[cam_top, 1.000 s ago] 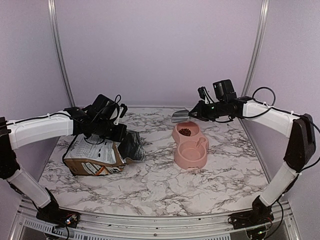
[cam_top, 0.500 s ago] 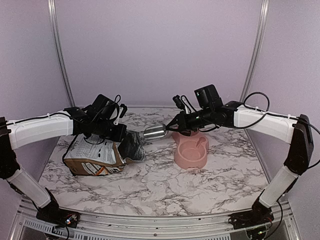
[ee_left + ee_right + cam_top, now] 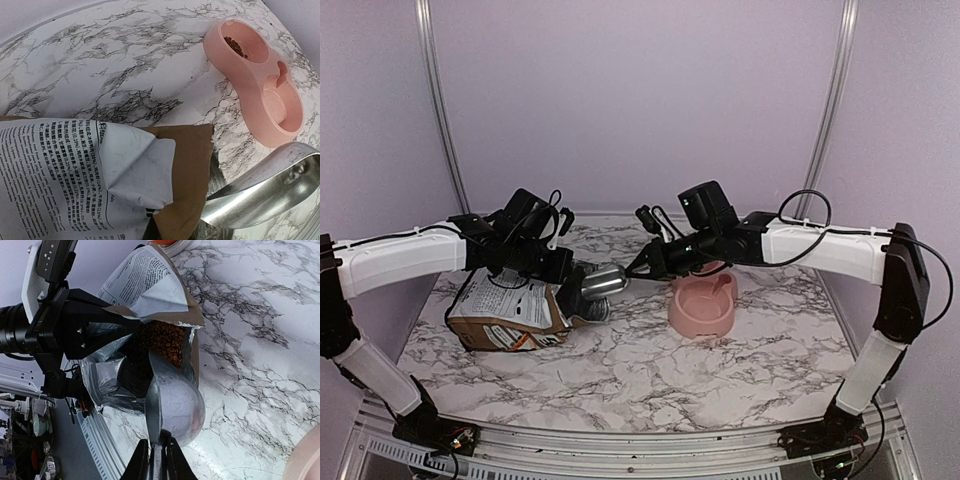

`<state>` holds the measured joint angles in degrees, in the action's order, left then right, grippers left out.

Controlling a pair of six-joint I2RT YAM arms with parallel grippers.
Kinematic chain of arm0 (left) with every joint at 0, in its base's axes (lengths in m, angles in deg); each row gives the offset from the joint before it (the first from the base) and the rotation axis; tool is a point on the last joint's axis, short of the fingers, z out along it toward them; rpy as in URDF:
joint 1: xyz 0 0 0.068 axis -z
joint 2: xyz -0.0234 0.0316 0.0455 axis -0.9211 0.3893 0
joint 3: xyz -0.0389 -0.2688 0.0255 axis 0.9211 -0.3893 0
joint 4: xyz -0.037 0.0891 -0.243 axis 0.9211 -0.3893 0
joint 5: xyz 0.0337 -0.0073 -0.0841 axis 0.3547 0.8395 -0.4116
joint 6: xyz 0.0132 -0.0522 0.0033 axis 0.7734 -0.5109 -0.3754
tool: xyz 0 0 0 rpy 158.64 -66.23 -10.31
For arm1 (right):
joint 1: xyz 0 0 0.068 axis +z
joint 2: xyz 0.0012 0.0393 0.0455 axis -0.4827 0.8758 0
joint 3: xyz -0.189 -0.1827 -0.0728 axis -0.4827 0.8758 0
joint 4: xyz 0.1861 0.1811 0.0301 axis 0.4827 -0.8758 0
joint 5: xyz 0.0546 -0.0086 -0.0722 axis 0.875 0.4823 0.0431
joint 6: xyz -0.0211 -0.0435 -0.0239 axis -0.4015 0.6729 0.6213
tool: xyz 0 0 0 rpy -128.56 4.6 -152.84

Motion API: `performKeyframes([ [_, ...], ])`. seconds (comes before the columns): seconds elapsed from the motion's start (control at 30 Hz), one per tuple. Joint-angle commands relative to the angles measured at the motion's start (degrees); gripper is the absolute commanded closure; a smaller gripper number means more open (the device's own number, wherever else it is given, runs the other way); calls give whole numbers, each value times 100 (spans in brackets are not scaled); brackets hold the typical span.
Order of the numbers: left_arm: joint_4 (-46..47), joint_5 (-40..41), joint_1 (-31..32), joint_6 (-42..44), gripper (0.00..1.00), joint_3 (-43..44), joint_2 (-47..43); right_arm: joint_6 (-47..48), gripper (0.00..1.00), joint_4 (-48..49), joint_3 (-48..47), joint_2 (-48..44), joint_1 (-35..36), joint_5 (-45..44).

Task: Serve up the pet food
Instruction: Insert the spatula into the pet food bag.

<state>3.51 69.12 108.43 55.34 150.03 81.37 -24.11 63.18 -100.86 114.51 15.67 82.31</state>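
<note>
The pet food bag (image 3: 505, 310) lies on its side at the left, its mouth facing right. My left gripper (image 3: 555, 265) is shut on the bag's upper edge (image 3: 180, 170) and holds the mouth open. Brown kibble (image 3: 162, 340) shows inside the foil-lined mouth. My right gripper (image 3: 159, 447) is shut on the handle of a metal scoop (image 3: 175, 400), whose lip sits at the bag's mouth (image 3: 603, 282). The scoop (image 3: 260, 190) looks empty. A pink double bowl (image 3: 260, 90) lies to the right, with some kibble (image 3: 235, 46) in its far compartment.
In the top view my right forearm (image 3: 800, 245) crosses over the bowl's far half, and the near compartment (image 3: 703, 305) shows. Purple walls and metal posts (image 3: 438, 110) close the back and sides. A metal rail (image 3: 620, 440) runs along the near edge.
My right arm has swung left from over the bowl, carrying the scoop to the bag's mouth. The left arm and bag have stayed still.
</note>
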Motion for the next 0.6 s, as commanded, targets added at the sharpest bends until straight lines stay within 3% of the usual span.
performKeyframes([
  [0.0,-11,-209,16,-72,100,66,24,-419,100,838,-24,160,178,-282],
  [0.57,-7,-285,-10,-59,100,264,314,-407,100,1325,-408,1419,589,-1415],
])
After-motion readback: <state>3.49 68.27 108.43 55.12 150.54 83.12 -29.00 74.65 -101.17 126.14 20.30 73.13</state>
